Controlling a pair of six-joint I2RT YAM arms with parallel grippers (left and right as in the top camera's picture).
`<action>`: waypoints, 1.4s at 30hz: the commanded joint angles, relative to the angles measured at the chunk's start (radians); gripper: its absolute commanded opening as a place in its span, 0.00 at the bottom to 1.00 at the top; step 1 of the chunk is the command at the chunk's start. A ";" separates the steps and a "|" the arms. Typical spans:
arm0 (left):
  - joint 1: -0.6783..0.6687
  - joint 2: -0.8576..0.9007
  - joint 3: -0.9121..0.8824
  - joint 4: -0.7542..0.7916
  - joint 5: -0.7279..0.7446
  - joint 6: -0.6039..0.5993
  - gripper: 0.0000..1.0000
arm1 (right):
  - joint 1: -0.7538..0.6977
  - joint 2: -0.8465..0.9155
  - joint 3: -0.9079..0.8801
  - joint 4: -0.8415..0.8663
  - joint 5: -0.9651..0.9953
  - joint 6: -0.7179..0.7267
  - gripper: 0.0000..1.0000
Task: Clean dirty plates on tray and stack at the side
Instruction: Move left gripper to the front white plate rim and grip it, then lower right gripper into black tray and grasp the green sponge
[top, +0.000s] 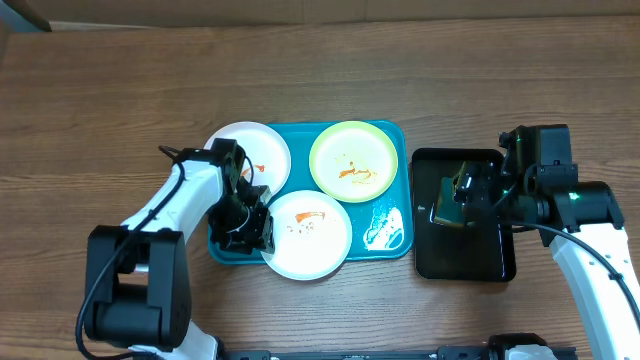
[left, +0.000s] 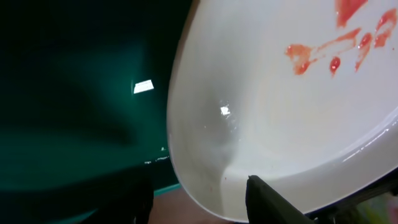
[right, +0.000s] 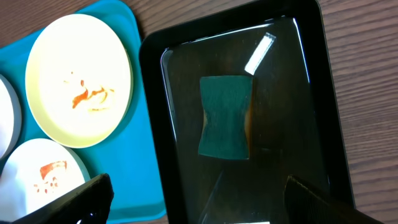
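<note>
The wood-grain table (top: 320, 60) carries a black rectangular tray (top: 470, 258) toward its right edge, about midway between the far and near edges and somewhat closer to the near one. A sponge (right: 225, 117) lies flat in the middle of that tray (right: 151, 93), dark green on top, with a tan layer showing along one side. The tray's floor is glossy and shows a bright streak of reflected light just beside the sponge.

The left gripper (top: 250, 225) hides part of the front white plate (top: 312, 232) and a corner of the tray (top: 298, 133).
</note>
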 joint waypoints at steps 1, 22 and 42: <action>-0.004 0.011 0.024 0.018 0.000 0.008 0.46 | -0.003 -0.004 0.026 0.002 -0.006 0.001 0.90; -0.004 0.011 0.024 0.053 -0.003 0.008 0.17 | -0.003 -0.004 0.026 -0.006 -0.005 0.001 0.89; -0.008 0.011 0.024 0.090 -0.003 -0.008 0.04 | -0.003 -0.004 0.026 -0.010 -0.005 0.000 0.89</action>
